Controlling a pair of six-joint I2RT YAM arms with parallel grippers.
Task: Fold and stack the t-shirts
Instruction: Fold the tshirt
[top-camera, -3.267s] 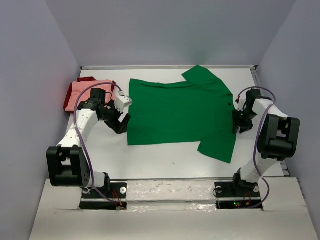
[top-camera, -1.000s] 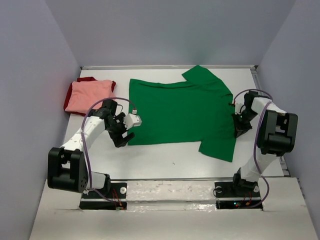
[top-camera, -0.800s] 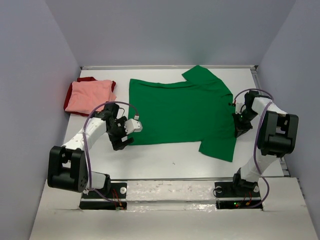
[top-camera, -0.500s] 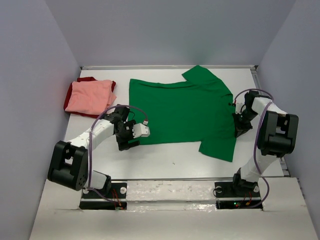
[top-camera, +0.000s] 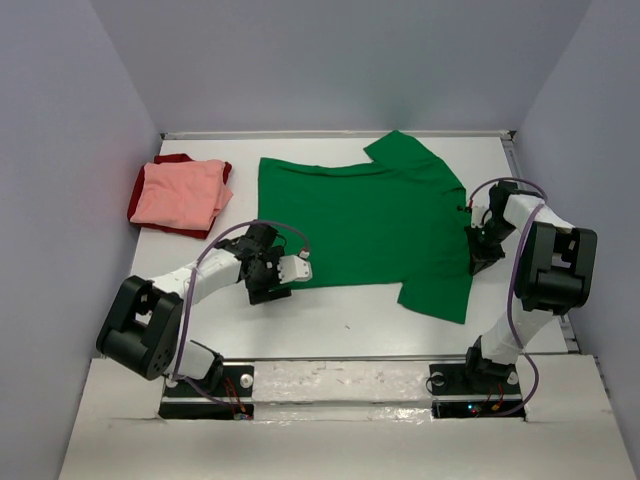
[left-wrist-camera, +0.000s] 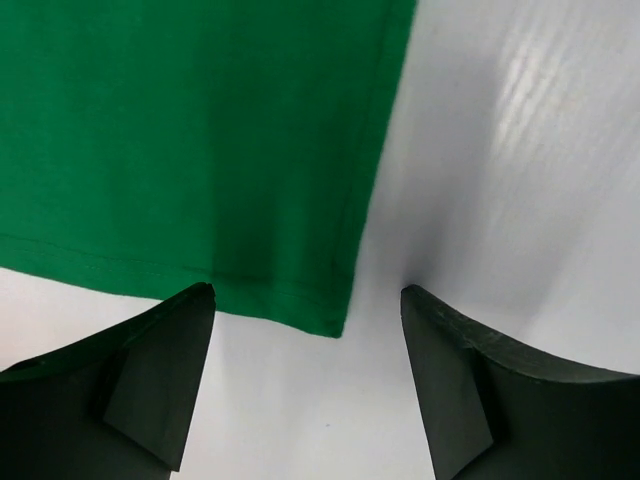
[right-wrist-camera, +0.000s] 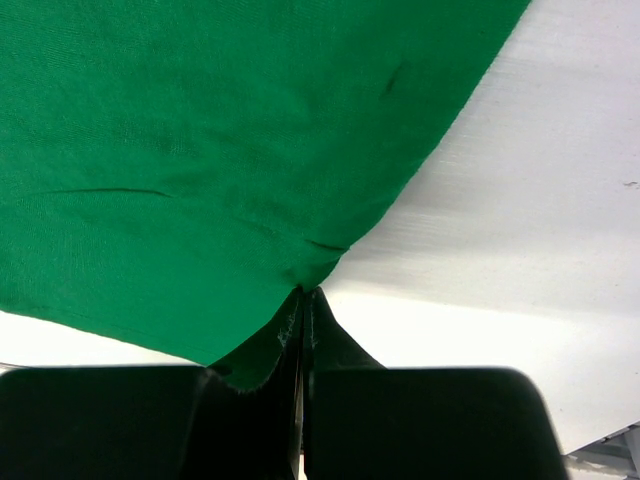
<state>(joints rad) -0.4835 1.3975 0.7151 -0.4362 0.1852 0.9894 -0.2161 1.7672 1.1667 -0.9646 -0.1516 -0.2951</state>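
Note:
The bright green t-shirt (top-camera: 360, 225) lies spread flat on the white table. My left gripper (top-camera: 268, 291) is open at its near-left hem corner; in the left wrist view that corner (left-wrist-camera: 335, 325) sits between my spread fingers (left-wrist-camera: 150, 380), just above the table. My right gripper (top-camera: 478, 262) is shut on the shirt's right edge; in the right wrist view the green cloth (right-wrist-camera: 290, 270) is pinched between the closed fingers (right-wrist-camera: 330, 350). The salmon pink shirt (top-camera: 180, 193) lies folded at far left on top of the dark red shirt (top-camera: 175, 160).
The white table (top-camera: 330, 315) is enclosed by pale walls on the left, back and right. A raised rail (top-camera: 340, 133) runs along its far edge. The folded stack sits close to the left wall.
My left arm has swung from beside the pink stack toward me and right, down to the green shirt's near-left corner. My right gripper has stayed on the shirt's right edge.

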